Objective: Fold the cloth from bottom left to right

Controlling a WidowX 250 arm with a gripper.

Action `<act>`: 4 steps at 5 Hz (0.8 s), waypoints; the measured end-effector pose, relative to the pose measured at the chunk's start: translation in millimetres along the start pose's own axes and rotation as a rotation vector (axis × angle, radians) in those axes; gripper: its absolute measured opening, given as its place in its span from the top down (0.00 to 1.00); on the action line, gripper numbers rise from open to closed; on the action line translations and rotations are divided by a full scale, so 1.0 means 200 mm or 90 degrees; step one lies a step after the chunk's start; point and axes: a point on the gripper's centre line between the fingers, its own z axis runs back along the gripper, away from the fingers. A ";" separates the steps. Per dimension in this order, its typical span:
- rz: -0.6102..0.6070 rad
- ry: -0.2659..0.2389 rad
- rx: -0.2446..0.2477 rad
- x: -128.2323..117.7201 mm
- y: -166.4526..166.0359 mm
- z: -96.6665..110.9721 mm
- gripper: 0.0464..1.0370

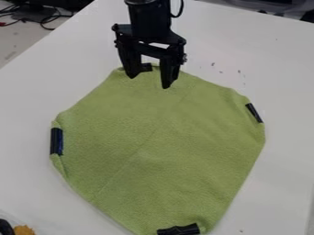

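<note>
The black gripper [149, 81] hangs over the top edge of the green cloth [159, 147], its two fingers spread apart with nothing visible between them. Whether the fingertips touch the cloth, I cannot tell. The cloth lies spread out on the table, with a faint diagonal crease across it. Black clips or tape mark its corners: one at the left [56, 141], one at the right [254, 113], one at the bottom [179, 229] and one at the top [146, 67], partly behind the gripper.
The white table [49, 87] surrounds the cloth. An orange-yellow object [25, 230] and a dark item [5, 227] sit at the bottom left corner. Cables [38, 17] lie beyond the table's upper left edge. Small dark specks dot the surface right of the gripper.
</note>
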 end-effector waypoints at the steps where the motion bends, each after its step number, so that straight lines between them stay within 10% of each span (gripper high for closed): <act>1: 0.001 0.019 -0.004 -0.02 0.00 -0.04 0.04; 4: 0.109 -0.035 0.016 -0.20 0.35 -0.09 0.04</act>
